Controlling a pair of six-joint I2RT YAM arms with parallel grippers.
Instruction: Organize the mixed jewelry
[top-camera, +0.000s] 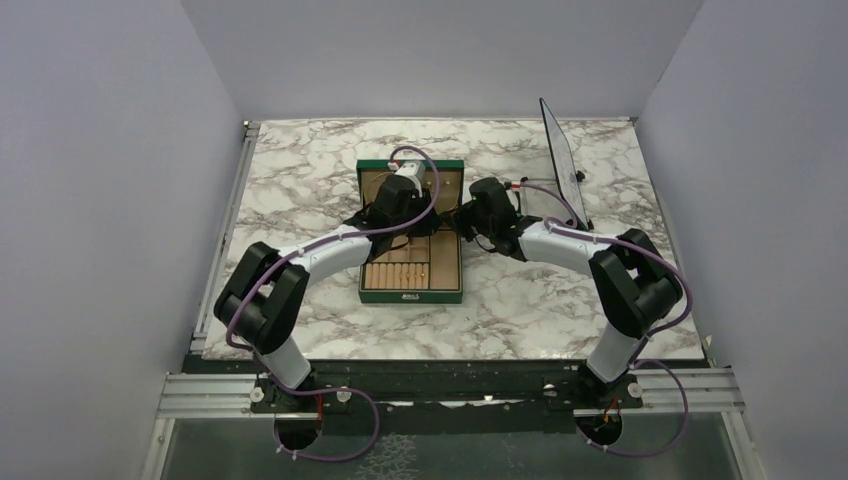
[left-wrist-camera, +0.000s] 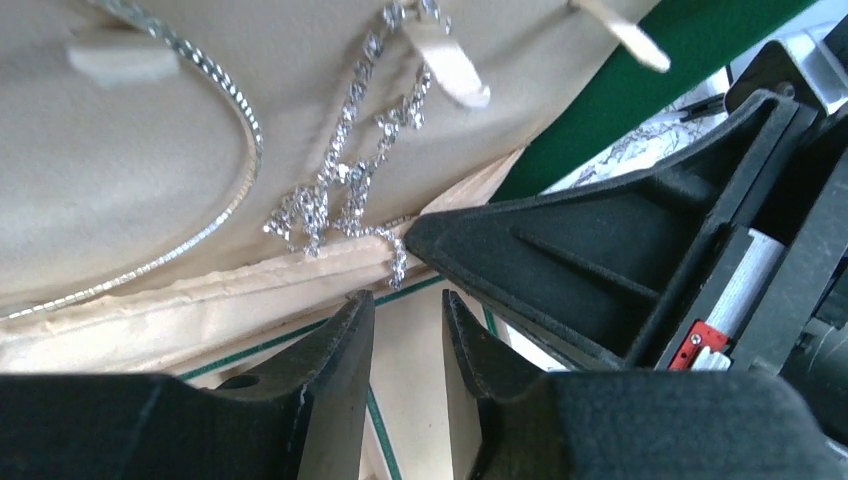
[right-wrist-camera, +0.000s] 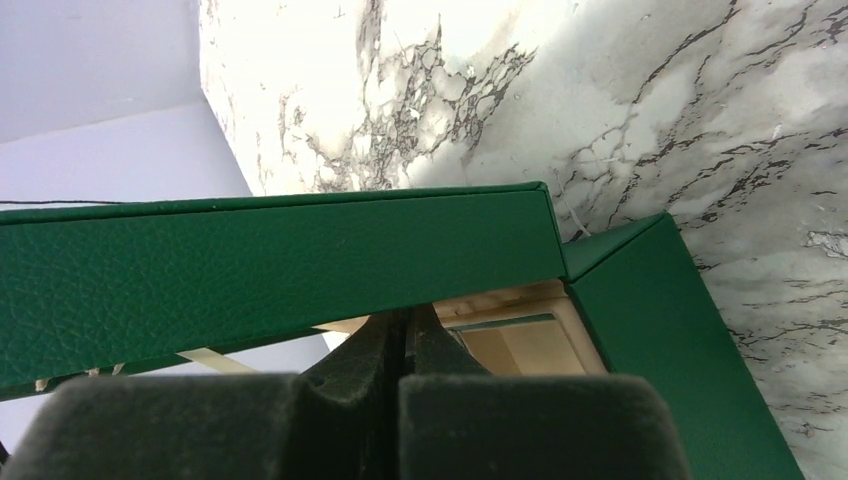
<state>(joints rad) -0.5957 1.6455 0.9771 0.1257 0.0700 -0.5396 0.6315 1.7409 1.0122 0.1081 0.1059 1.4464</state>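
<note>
As the overhead camera frames it, desk (top-camera: 300, 170): white top with grey marble veining, carrying everything listed below.
Left arm (top-camera: 300, 255): bent inward from the near left, wrist over the far half of the box.
Right arm (top-camera: 600, 255): bent inward from the near right, wrist at the box's far right corner.
Green box (top-camera: 412, 296): open at the middle of the desk, tan compartments inside, a row of ridged rolls (top-camera: 395, 275) at the near end.
Lid (right-wrist-camera: 280, 250): raised at the far side, green outside, beige lining with small tabs (left-wrist-camera: 445, 65).
Dark panel (top-camera: 562, 160): propped upright at the far right of the desk, apart from the box.
Right hand (right-wrist-camera: 405, 325): fingers pressed together, tip under the lid's edge and just beside the twisted chain's low end; whether it pinches the chain cannot be told.
Left hand (left-wrist-camera: 408, 310): fingers a narrow gap apart, nothing between them, just below the lining.
Flat silvery chain (left-wrist-camera: 245, 130): looped in a wide curve on the lining's left.
Twisted silvery chain (left-wrist-camera: 345, 175): hanging from a tab, bunched at the lining's lower edge.
</note>
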